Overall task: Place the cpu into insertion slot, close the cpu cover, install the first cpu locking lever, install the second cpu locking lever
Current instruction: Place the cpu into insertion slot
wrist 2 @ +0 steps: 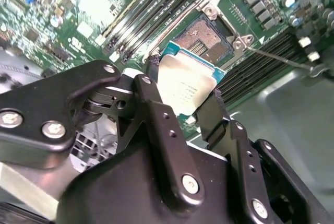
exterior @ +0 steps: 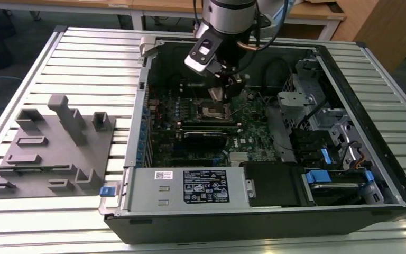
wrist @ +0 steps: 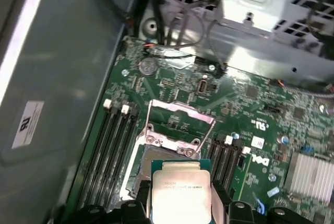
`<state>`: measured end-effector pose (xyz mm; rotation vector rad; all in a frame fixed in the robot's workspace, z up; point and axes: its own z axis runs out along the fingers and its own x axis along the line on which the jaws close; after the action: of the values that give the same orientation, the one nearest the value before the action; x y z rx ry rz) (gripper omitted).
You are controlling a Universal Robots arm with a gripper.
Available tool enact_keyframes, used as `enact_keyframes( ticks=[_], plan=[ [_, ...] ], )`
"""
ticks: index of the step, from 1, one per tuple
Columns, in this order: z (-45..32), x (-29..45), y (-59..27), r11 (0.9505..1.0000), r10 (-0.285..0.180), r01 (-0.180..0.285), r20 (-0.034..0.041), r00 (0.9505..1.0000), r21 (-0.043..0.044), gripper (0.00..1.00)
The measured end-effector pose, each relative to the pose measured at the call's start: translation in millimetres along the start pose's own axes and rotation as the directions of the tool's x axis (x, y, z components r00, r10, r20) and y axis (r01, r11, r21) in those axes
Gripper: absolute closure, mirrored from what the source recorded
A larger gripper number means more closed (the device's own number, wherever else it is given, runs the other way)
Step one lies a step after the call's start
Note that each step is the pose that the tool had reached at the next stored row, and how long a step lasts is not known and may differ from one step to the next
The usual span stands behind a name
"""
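Cpu [wrist 2: 185, 85], second wrist view: pinched by two opposite edges between the black fingers [wrist 2: 216, 110] of the pincer [wrist 2: 183, 82], silver top toward the camera, slightly tilted. Held above the green motherboard [wrist 2: 94, 4], just beside the insertion slot [wrist 2: 206, 38], not seated. Slot uncovered, dark centre exposed. Thin locking lever [wrist 2: 276, 57] angled away from one side of the slot, unlatched.

First wrist view: pincer clamped on the cpu from both sides. Insertion slot partly hidden behind the chip. Cpu cover [wrist: 177, 108] swung up and open on the far side of the slot, clear of it. Black memory slots [wrist: 112, 145] flanking the socket on both sides.

Exterior view: arm [exterior: 228, 21] reaching down into the open computer case [exterior: 372, 132], pincer low over the socket area. Case lying on the slatted tabletop [exterior: 83, 53], toward the edge on the exterior view's right. Labelled power supply [exterior: 188, 186] at the case's near side. Grey fixture block [exterior: 48, 153] near the tabletop edge on the exterior view's left, well apart from the pincer.
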<state>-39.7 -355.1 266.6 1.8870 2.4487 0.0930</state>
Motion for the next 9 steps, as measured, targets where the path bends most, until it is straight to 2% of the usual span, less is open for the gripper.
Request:
enact_keyframes(
  ticks=[5,9],
  plan=[
    [0.2,0.0,0.0,0.9958,0.091,-0.091,0.0071,0.9958,-0.0001,0.46],
    [0.5,0.0,-0.1,0.9865,0.164,-0.164,0.0127,0.9864,-0.0007,0.46]
  ],
)
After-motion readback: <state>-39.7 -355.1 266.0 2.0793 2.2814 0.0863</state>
